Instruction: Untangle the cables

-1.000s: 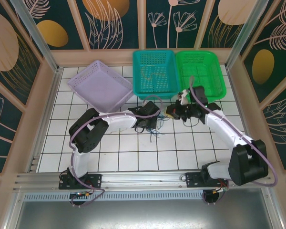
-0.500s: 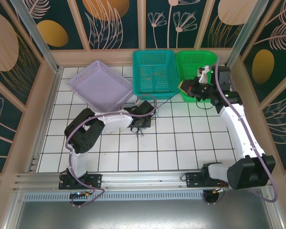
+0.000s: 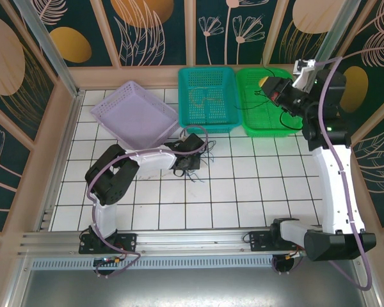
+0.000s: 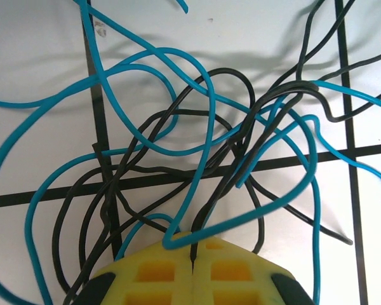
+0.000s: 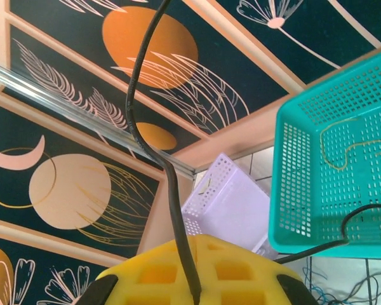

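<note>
Tiled table (image 3: 243,192) with two arms, three baskets and thin cables.

The left arm (image 3: 147,161) lies low near the lilac basket (image 3: 137,115). The right arm (image 3: 333,173) stands raised at the green basket (image 3: 262,125), beside the teal basket (image 3: 206,70). The left gripper (image 4: 192,251) has its yellow jaws pressed together on the tangle of blue and black cables (image 4: 197,146) lying on the tiles. The right gripper (image 5: 192,254) is clamped on a single black cable (image 5: 168,190) held in the air. A pale cable (image 5: 343,143) lies in the teal basket.
</note>
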You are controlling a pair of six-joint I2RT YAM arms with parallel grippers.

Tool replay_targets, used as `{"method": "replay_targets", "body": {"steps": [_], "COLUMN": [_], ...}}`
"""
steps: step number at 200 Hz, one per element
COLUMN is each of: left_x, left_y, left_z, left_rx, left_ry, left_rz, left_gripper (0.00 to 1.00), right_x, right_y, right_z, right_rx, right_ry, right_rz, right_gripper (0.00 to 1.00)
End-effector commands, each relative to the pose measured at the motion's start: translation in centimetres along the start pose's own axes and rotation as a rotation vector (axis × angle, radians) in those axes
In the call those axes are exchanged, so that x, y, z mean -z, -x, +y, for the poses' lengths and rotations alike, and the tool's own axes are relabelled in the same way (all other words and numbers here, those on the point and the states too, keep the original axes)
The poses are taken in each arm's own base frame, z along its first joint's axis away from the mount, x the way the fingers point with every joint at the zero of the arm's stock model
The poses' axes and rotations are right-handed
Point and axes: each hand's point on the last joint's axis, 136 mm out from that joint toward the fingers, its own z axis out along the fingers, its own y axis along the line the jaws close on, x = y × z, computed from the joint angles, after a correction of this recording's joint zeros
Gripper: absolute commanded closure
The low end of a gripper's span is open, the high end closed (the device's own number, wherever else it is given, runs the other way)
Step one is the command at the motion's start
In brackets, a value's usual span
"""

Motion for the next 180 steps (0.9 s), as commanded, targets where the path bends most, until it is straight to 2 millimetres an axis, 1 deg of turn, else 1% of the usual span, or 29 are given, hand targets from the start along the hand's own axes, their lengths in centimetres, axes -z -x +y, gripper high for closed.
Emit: {"method": "replay_targets", "body": {"steps": [1, 9, 16, 30, 35, 40, 47, 54, 76, 81, 83, 87, 113, 147, 166, 180], "left_x": [-0.1, 0.4, 1.0, 2.7, 3.5, 4.3, 5.5, 6.8, 10.7, 11.0, 12.0, 12.8, 16.3, 19.6, 21.1, 21.7], "left_y": [-2.3, -1.9, -1.4, 0.0, 0.6, 1.3, 2.1, 3.2, 6.2, 6.6, 7.1, 7.7, 10.2, 12.8, 14.2, 15.1], "left_z": [4.2, 3.9, 3.6, 2.6, 2.2, 1.9, 1.2, 0.7, -0.3, -0.4, -0.5, -0.6, -1.2, -1.4, -2.6, -3.9], "left_rx": [0.000, 0.004, 0.012, 0.034, 0.048, 0.064, 0.085, 0.108, 0.181, 0.193, 0.202, 0.213, 0.259, 0.347, 0.404, 0.437], "left_ry": [0.144, 0.130, 0.119, 0.091, 0.079, 0.064, 0.037, 0.014, -0.048, -0.054, -0.073, -0.089, -0.188, -0.276, -0.367, -0.431], "left_rz": [0.082, 0.072, 0.060, 0.031, 0.020, 0.006, -0.014, -0.040, -0.123, -0.132, -0.151, -0.170, -0.254, -0.307, -0.303, -0.290], "left_gripper": [0.99, 0.95, 0.89, 0.69, 0.59, 0.51, 0.44, 0.41, 0.37, 0.37, 0.37, 0.37, 0.37, 0.36, 0.33, 0.31], "right_x": [0.7, 0.7, 0.7, 0.5, 0.4, 0.3, 0.0, -0.2, -0.6, -0.7, -0.7, -0.8, -0.9, -1.0, -1.0, -1.0], "right_y": [2.5, 2.7, 2.9, 2.8, 2.7, 2.5, 2.3, 2.0, 1.3, 1.1, 1.1, 1.0, 0.7, 0.3, 0.2, 0.5], "right_z": [2.2, 2.4, 2.7, 3.0, 3.1, 3.1, 3.1, 3.1, 2.9, 2.7, 2.7, 2.6, 1.7, 0.5, 0.2, -0.3], "right_rx": [0.047, 0.057, 0.064, 0.065, 0.062, 0.057, 0.051, 0.047, 0.043, 0.040, 0.039, 0.039, 0.033, 0.021, 0.005, -0.011], "right_ry": [0.035, 0.033, 0.042, 0.062, 0.072, 0.080, 0.090, 0.099, 0.107, 0.104, 0.103, 0.101, 0.075, 0.028, 0.022, -0.003], "right_rz": [-0.078, -0.080, -0.079, -0.067, -0.062, -0.054, -0.044, -0.035, -0.022, -0.020, -0.021, -0.020, -0.021, -0.033, -0.039, -0.063], "right_gripper": [1.00, 1.00, 1.00, 1.00, 1.00, 1.00, 1.00, 1.00, 1.00, 1.00, 1.00, 1.00, 1.00, 1.00, 1.00, 1.00]}}
